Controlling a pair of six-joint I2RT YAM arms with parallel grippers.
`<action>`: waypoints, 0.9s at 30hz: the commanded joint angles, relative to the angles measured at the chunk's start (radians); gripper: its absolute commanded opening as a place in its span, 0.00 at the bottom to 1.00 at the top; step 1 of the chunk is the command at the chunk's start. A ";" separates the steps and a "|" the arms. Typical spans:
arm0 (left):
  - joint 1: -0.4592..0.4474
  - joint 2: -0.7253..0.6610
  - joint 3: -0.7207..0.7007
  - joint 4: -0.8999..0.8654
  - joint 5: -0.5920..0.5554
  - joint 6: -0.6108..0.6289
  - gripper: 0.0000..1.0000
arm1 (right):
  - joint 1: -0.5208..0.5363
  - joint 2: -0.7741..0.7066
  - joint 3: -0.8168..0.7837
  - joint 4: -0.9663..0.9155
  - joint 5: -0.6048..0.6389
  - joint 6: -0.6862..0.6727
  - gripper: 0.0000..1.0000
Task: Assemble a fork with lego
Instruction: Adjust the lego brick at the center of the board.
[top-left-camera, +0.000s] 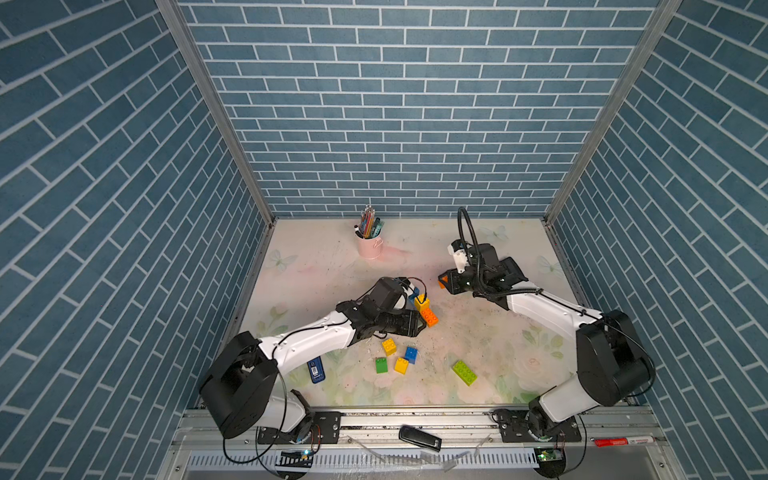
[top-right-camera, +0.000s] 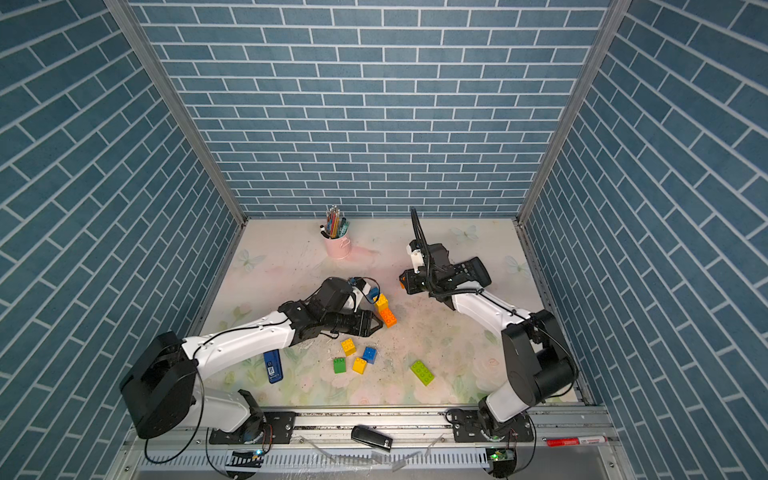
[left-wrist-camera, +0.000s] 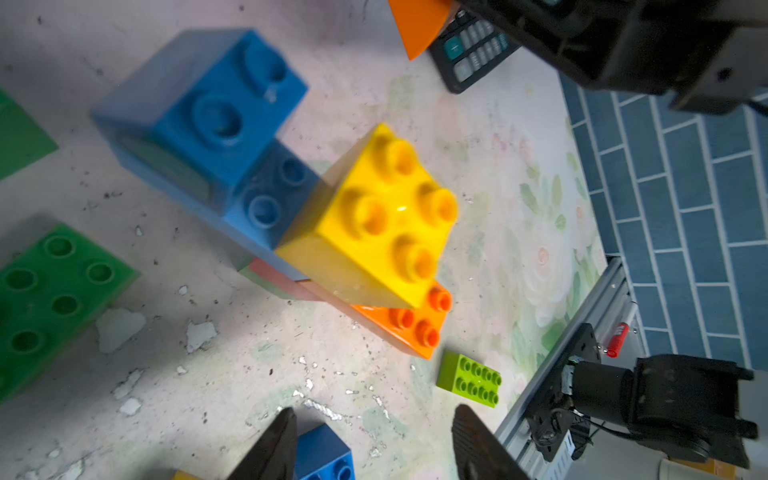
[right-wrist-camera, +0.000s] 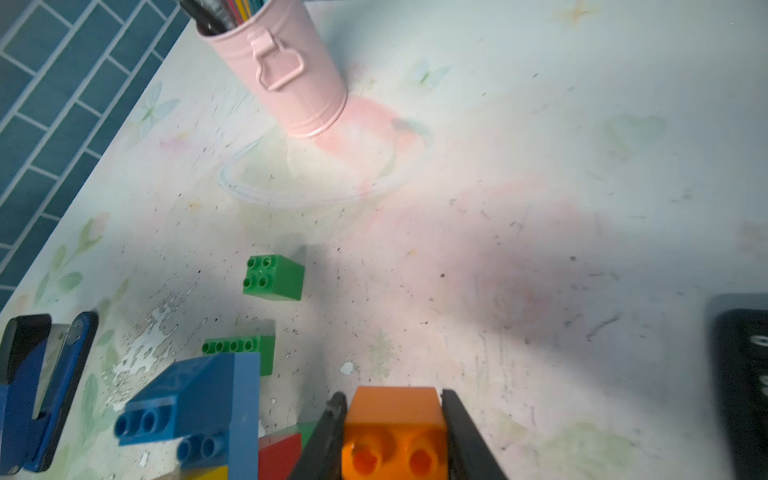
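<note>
Seen from above, two robot arms reach over a pale flowered table (top-left-camera: 490, 332). Near its centre lies the part-built fork (top-left-camera: 424, 307) — a short row of joined bricks, blue at one end, a yellow square raised in the middle, an orange oblong at the other end. Its long axis runs from about 11 o'clock, the blue end, to about 5 o'clock, the orange end, and its studs face up. In the left wrist view we also make out red beneath the blue.

The left gripper (left-wrist-camera: 374, 413) sits just beside the fork at about 7 o'clock, jaws apart with nothing held. The right gripper (right-wrist-camera: 392, 395), apart from the fork toward 2 o'clock, is clamped on a single orange brick (right-wrist-camera: 395, 432). Four small loose bricks (top-left-camera: 401, 365) lie at 6 o'clock of the fork, and a lime oblong (top-left-camera: 464, 372) at 5.

We judge the risk lies in the next press. With nothing bracing the fork, a brick pushed onto it could skid or tip it, and studs out of line would stop the brick seating. The grippers are also close — a hasty approach could knock them together or pop a joint loose
</note>
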 joint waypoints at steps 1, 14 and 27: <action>0.012 -0.049 0.020 -0.012 0.000 0.075 0.53 | -0.002 -0.078 -0.043 -0.061 0.091 -0.036 0.00; -0.060 -0.054 -0.008 -0.021 -0.144 0.076 0.30 | -0.002 -0.221 -0.115 -0.124 0.144 -0.034 0.00; -0.232 0.121 0.130 -0.117 -0.458 0.159 0.25 | -0.003 -0.255 -0.145 -0.114 0.186 -0.022 0.00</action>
